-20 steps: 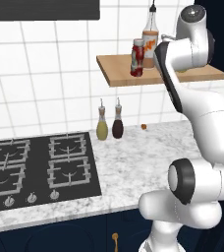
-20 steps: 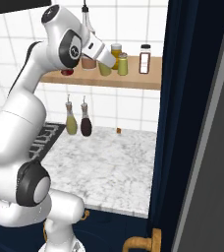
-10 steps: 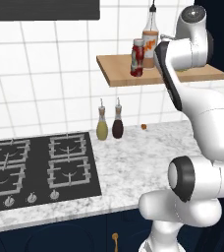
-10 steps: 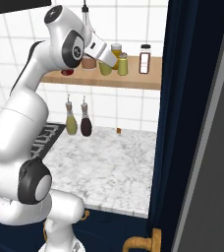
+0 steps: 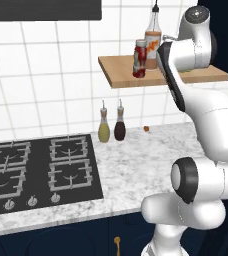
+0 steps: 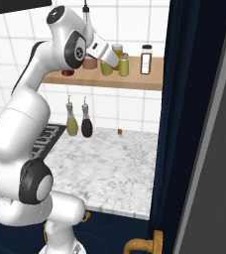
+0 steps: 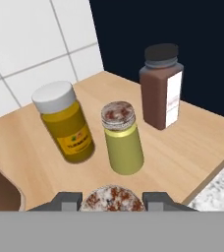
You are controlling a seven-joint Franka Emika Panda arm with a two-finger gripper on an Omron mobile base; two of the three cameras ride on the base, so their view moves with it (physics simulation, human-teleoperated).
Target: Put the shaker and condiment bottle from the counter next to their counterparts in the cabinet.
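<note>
The gripper has shifted slightly since the earlier frames, further in over the wooden shelf, closed on the shaker, whose speckled grey-brown cap shows between the fingertips. Just beyond stands its yellow-green counterpart, upright, between a yellow jar and a dark brown jar. At the shelf's other end, the red bottle stands beside the tall orange-labelled bottle.

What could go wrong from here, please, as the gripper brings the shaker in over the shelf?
1. The shaker sits clamped between the fingers just in front of its counterpart shaker; pushing further forward could tip that one over.
2. The amber jar and the dark jar flank the gap closely, so a sideways drift could knock either.
3. The shelf edge lies close on one side; releasing there might drop the shaker onto the counter.
</note>
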